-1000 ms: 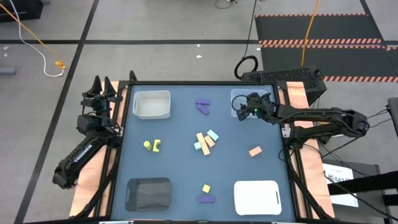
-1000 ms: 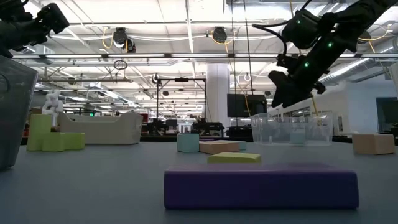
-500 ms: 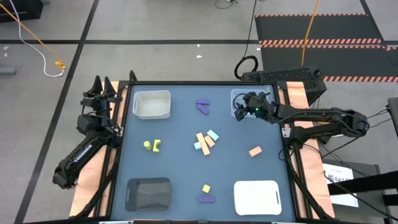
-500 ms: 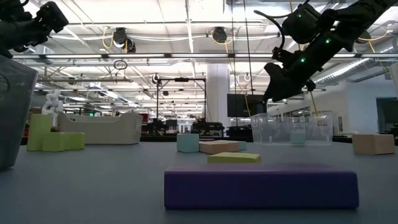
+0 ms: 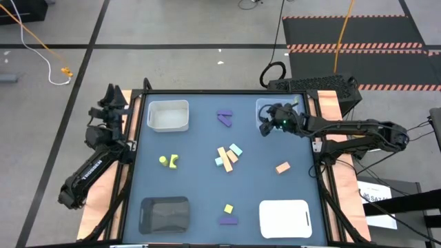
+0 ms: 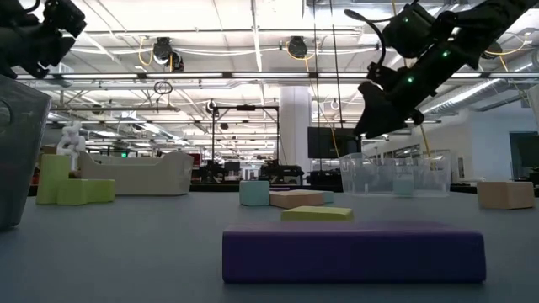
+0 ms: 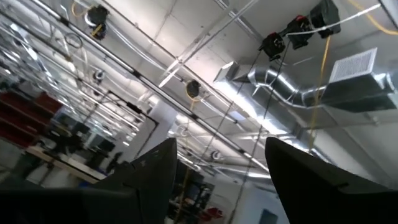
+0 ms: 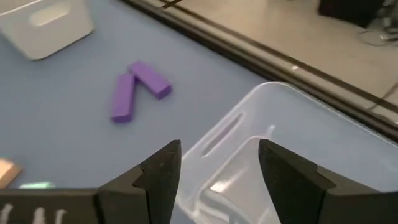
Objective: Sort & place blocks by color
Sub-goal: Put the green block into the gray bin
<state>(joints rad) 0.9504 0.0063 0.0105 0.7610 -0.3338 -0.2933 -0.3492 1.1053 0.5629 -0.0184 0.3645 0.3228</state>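
My right gripper hangs open above the clear tray at the table's far right, fingers slanting down over the tray's left wall, touching nothing. Two purple blocks lie on the table left of the tray. A cluster of salmon, mint-teal and yellow blocks lies mid-table. Yellow-green blocks lie to the left, a salmon block to the right. A yellow cube and a purple bar lie near the front edge. My left gripper waits open beyond the table's left edge, pointing up.
A white tray stands far left, a black tray near left, and a white tray near right. Bare table shows between the block groups. The room's ceiling fills the left wrist view.
My left gripper has rolled about its own axis while staying in place. My right gripper has turned and tipped a little above the clear tray, its fingertips swinging slightly toward the table's left. No block has moved.
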